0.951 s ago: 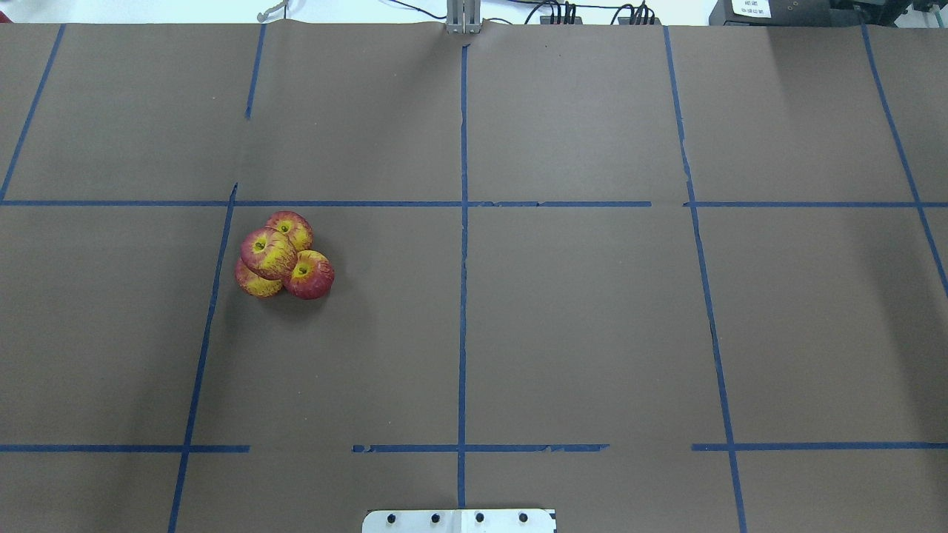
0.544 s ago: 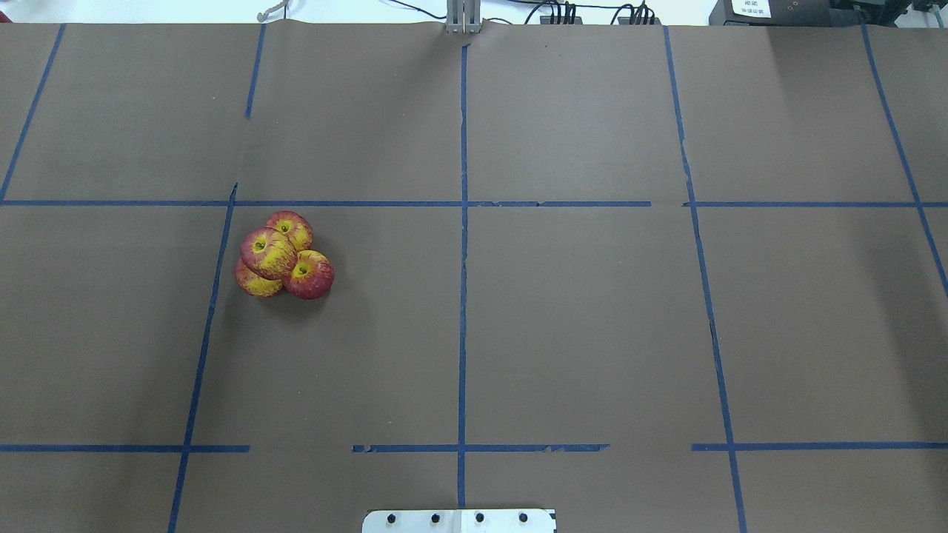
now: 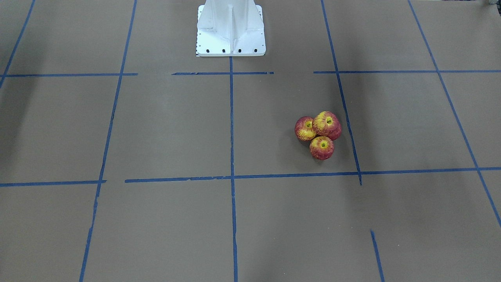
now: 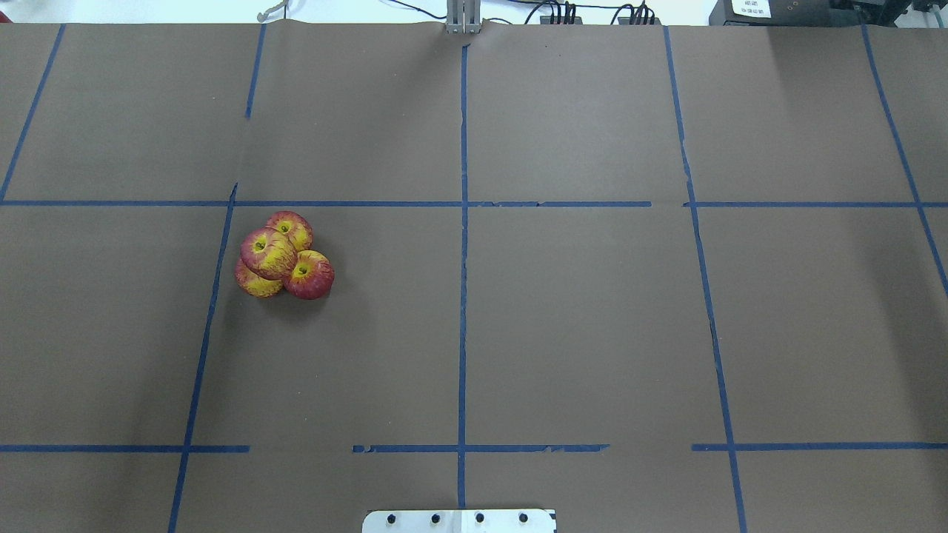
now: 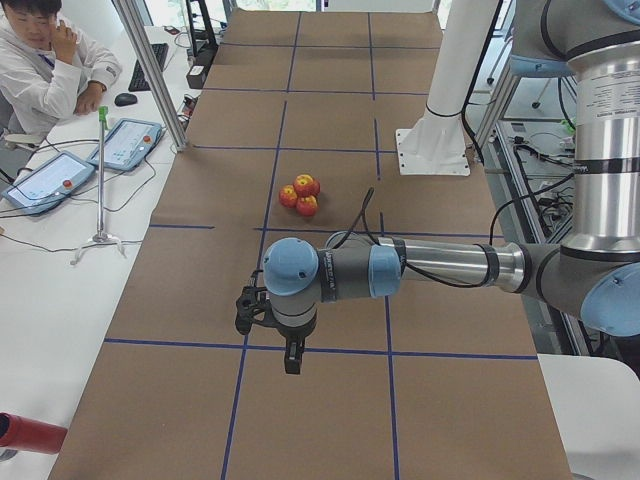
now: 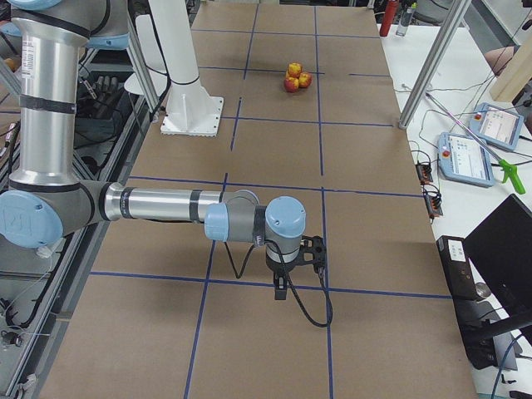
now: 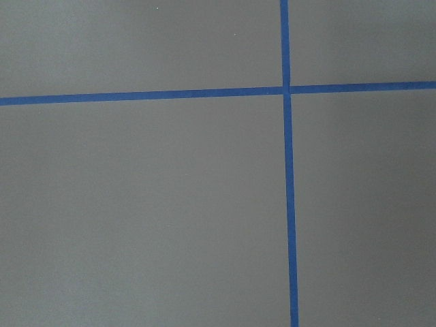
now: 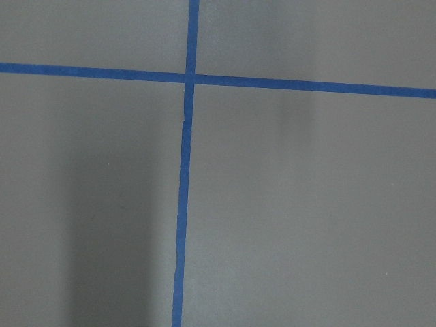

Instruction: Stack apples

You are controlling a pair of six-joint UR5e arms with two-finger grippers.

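Red-and-yellow apples (image 4: pixel 269 253): four, touching, one atop three, left half of worktop (image 4: pixel 592 333). We judge the left gripper (image 5: pixel 291 358) nearer, with the pile to its right. Right gripper (image 6: pixel 281 289) well apart. How far either gripper is open, we cannot tell; neither has an apple.

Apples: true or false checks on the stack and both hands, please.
1. One small glossy red-and-yellow apple sits atop three others. True.
2. The pile is on the robot's right half of the brown paper-covered table. False: its left half.
3. The left hand grips an apple. False: it hangs over bare paper, away from the pile.
4. The right hand is far from the pile. True.
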